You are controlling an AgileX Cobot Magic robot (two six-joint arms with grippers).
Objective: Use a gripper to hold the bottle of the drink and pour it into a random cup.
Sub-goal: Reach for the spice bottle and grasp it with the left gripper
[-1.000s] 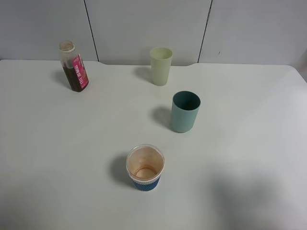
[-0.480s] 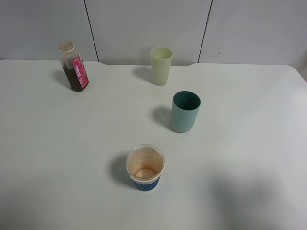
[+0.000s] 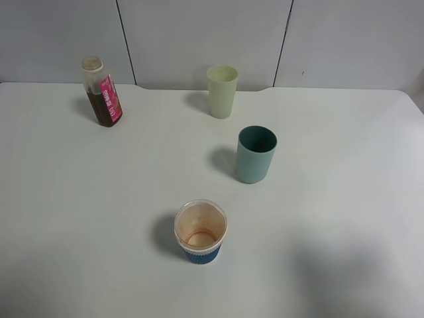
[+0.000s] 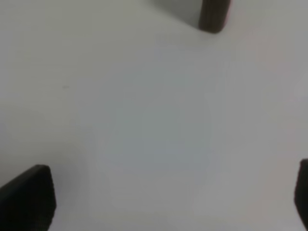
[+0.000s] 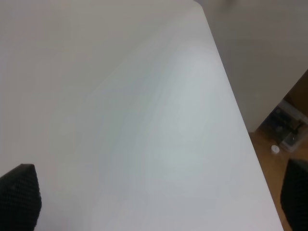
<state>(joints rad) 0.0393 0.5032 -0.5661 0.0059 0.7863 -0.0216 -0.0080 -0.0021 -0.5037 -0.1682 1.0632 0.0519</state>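
Table (image 3: 344, 199): 1, white.
Bottles: 1. A clear plastic drink bottle (image 3: 102, 93), capless, pink label, dark brown contents, near the far left corner.
Cups: 3. One pale yellow-green cup (image 3: 222, 91) by the far edge; one teal cup (image 3: 256, 154) around mid-table; one short cup (image 3: 200, 232) with blue ribbed sleeve, toward the near edge.

White lettering on pink label (image 3: 110, 99) of bottle (image 3: 101, 93): too small to read.
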